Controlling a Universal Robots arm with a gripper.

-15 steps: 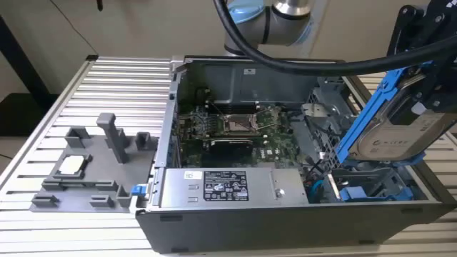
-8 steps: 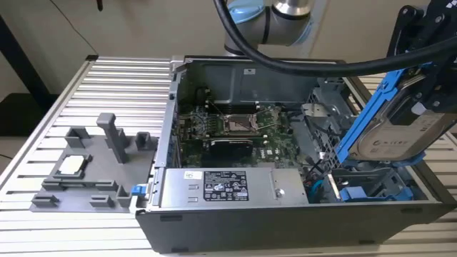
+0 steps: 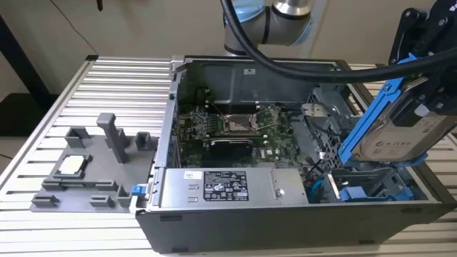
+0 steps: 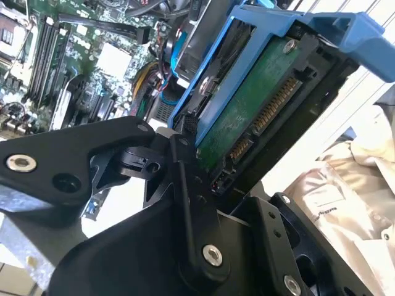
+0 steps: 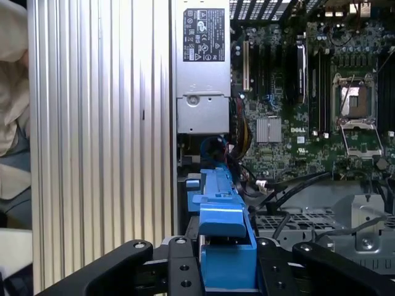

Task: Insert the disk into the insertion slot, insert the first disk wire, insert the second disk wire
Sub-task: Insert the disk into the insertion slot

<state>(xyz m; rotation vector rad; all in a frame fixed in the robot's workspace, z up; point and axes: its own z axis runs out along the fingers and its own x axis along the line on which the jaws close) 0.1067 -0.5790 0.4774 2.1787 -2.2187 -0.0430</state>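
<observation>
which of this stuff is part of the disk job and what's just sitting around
Job: disk in its blue frame, gripper shut on it, insertion slot.
Lying about: power-supply box, motherboard, grey fixture tray on the exterior view's left.

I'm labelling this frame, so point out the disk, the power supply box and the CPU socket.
the disk (image 3: pixel 400 134): exterior view, its pale label.
the power supply box (image 3: pixel 225 186): exterior view, its label sticker.
the CPU socket (image 3: pixel 241 124): exterior view, its centre.

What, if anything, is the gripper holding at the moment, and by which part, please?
The gripper holds the disk, clamped across the thickness of its blue frame near the connector end, tilted above the open computer case.
</observation>
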